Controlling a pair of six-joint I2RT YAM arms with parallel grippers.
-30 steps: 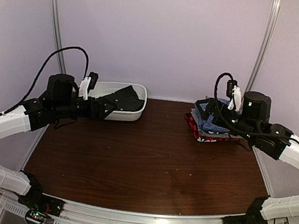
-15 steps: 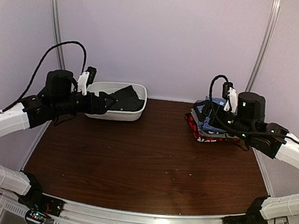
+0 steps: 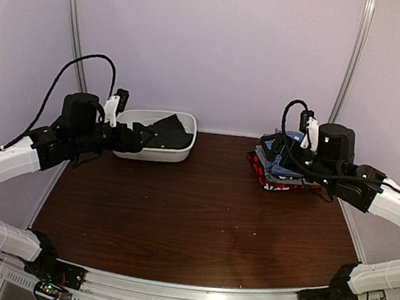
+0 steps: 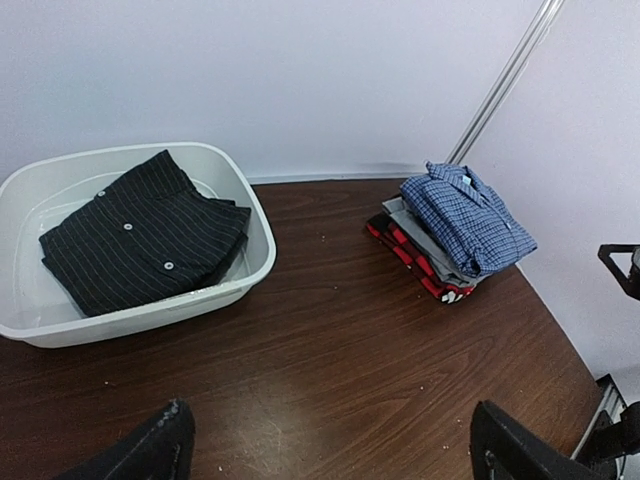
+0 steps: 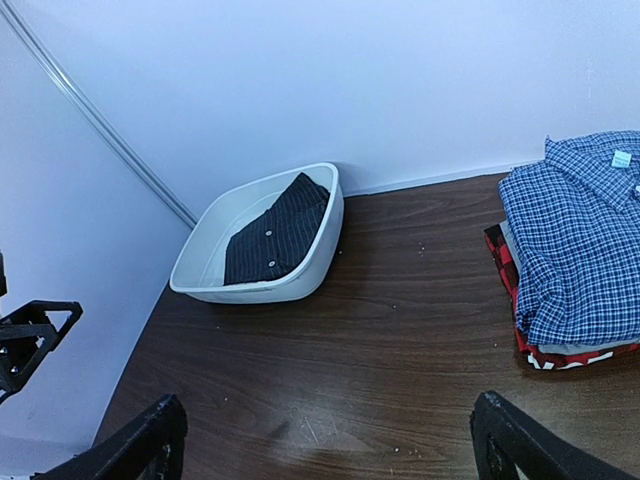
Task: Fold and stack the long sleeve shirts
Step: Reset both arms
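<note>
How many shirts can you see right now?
4. Stacked at far right: blue check shirt on top, grey shirt beneath, red shirt at bottom. A black striped shirt lies in the white basin. Others may be hidden.

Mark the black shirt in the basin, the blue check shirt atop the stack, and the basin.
black shirt (image 4: 140, 240), left wrist view, middle of its front
blue check shirt (image 4: 465, 215), left wrist view, middle of folded body
basin (image 4: 200, 306), left wrist view, near outer wall
</note>
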